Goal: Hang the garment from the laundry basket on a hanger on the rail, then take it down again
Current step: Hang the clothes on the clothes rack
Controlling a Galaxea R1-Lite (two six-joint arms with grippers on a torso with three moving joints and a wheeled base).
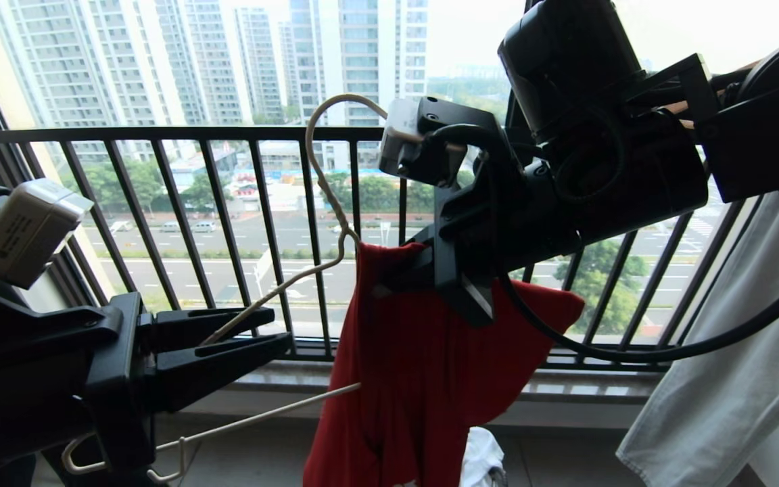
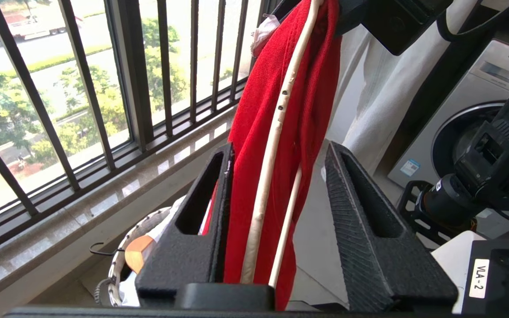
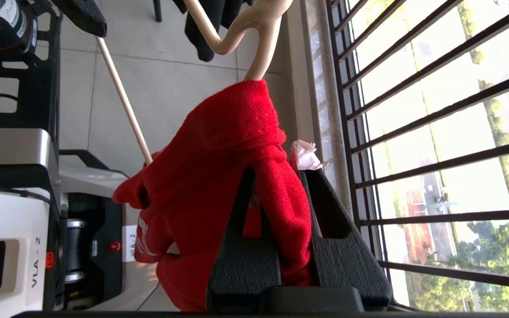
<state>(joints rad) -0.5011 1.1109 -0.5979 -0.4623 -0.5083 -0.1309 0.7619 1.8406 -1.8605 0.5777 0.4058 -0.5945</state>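
The red garment (image 1: 423, 385) hangs bunched in front of the window, and my right gripper (image 1: 443, 284) is shut on its collar (image 3: 279, 172). A cream-white wire hanger (image 1: 322, 176) is threaded into the garment, its hook free in the air above. My left gripper (image 1: 281, 326) reaches in from the lower left. It is open, with the hanger's upper wire between its spread fingers (image 2: 279, 148), nearer one finger. The laundry basket (image 2: 146, 219) sits on the floor below, by the sill. The rail is out of view.
The black barred window railing (image 1: 227, 203) and stone sill (image 1: 281, 379) run behind the garment. A pale curtain (image 1: 734, 352) hangs at the right. A washing machine (image 2: 471, 110) stands behind. A black garment (image 3: 219, 17) hangs further along.
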